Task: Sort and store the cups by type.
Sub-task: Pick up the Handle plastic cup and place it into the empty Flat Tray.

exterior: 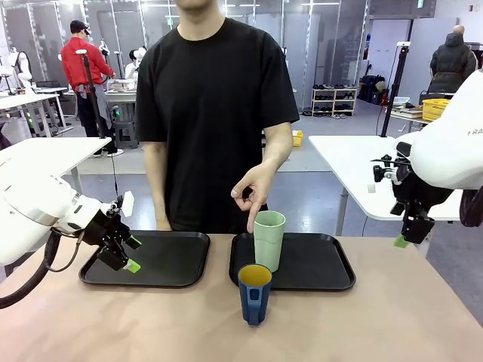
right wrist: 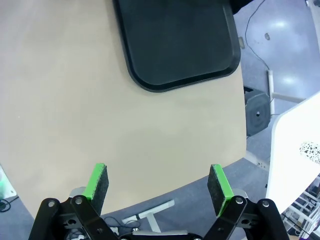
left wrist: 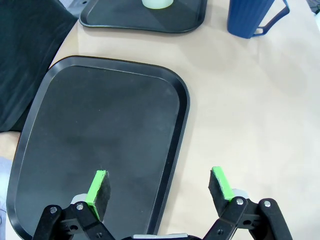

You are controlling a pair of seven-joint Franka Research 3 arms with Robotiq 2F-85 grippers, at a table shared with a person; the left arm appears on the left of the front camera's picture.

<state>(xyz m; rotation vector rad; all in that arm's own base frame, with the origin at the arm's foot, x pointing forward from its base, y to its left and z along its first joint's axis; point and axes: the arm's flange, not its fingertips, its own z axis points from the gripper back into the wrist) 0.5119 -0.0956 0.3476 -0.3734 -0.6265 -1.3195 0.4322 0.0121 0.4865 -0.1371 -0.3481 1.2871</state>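
Over the edge of the left tray (left wrist: pixel 100 125) | left fingers (left wrist: pixel 98 186) wide, empty | right fingers (right wrist: pixel 98 181) wide, empty

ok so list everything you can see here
table: 1, beige, across the foreground
left tray: 1, black, far side of the table
right tray: 1, black, beside the left tray
tumbler: 1, mint green, upright on the right tray
mug: 1, dark blue with yellow inside, upright on the table just in front of the right tray
hand: 1, person's, by the tumbler's far rim, finger pointing down
left tool: 1, black with green pads, open, over the left tray's edge
right tool: 1, black with green pads, open, raised by the table's right edge
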